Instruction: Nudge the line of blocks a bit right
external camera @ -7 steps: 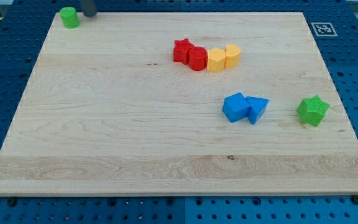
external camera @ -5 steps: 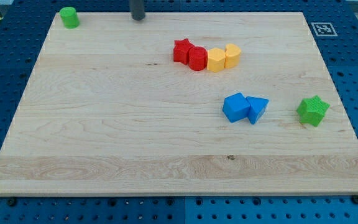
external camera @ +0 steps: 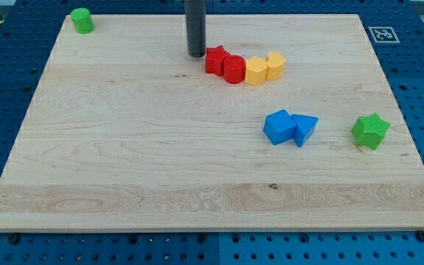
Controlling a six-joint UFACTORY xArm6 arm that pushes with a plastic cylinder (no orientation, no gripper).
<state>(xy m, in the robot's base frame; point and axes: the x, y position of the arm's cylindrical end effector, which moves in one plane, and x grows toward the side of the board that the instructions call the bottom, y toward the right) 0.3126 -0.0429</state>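
A line of blocks lies in the upper middle of the wooden board (external camera: 124,162): a red star (external camera: 214,59), a red cylinder-like block (external camera: 233,69), a yellow hexagonal block (external camera: 255,71) and a yellow rounded block (external camera: 274,65), all touching in a slightly curved row. My tip (external camera: 196,54) stands just left of the red star, very close to it; I cannot tell whether it touches.
A blue cube (external camera: 278,126) and a blue triangle (external camera: 305,129) touch each other at right of centre. A green star (external camera: 371,130) sits near the right edge. A green cylinder (external camera: 82,20) is at the top left corner.
My rod has moved from the top left edge of the board rightward and down, to just left of the red star. No block has moved.
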